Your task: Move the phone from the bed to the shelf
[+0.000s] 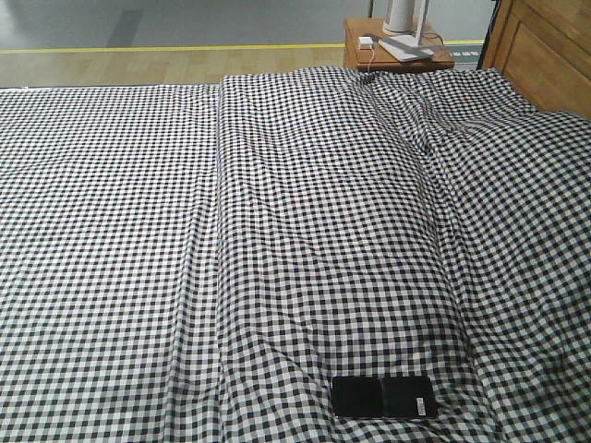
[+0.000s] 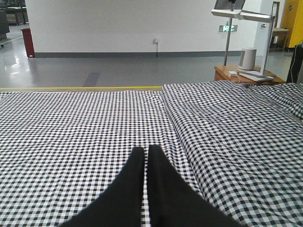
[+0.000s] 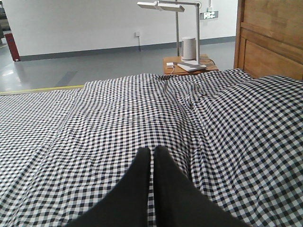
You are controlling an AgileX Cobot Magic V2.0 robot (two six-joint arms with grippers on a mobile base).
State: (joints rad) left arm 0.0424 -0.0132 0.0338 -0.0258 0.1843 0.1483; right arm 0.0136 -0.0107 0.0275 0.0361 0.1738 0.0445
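Black phone [image 1: 383, 398], bed's [image 1: 295, 231] near edge, ungrasped. Left pincer [image 2: 143, 150], right pincer [image 3: 151, 151]: closed, empty. Pickup pending: open, descend.

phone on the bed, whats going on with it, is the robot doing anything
Nothing is being handled yet. The phone lies flat on the checked bed, near the bottom edge of the front view, with nothing touching it. The left gripper and the right gripper both look shut and empty above the sheet, and neither wrist view shows the phone. No shelf is in view, only a bedside table past the bed.
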